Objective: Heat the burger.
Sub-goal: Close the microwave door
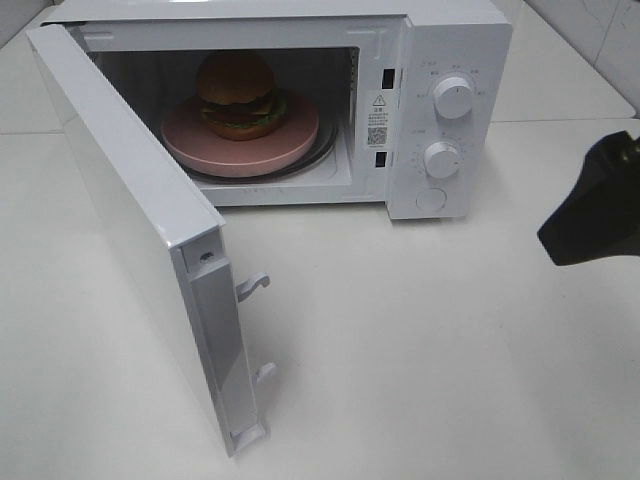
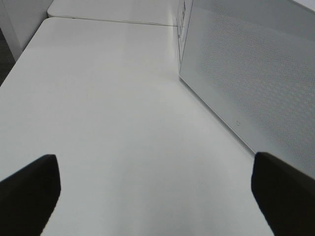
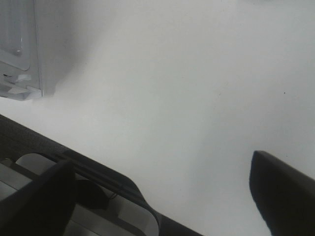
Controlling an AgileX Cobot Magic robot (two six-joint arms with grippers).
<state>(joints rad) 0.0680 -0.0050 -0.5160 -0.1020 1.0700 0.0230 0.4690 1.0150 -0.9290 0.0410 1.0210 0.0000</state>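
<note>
Overhead: burger [image 1: 237, 95] sits on pink plate [image 1: 240, 140] inside white microwave [image 1: 440, 110], on its turntable. Door [image 1: 140, 250] swung wide open toward the camera's left. Two knobs [image 1: 453, 98] on the panel at right. Right pincer [image 1: 590, 205] shows only as a dark shape at right edge, well apart from microwave, above worktop [image 1: 420, 340].

Left wrist: left pincer [image 2: 155, 196] released, fingers [image 2: 29, 189] spread wide, nothing between; door's perforated face beside it.

Right wrist: right pincer released, fingers [image 3: 283, 189] apart over bare worktop, holding nothing; door edge in the corner.
</note>
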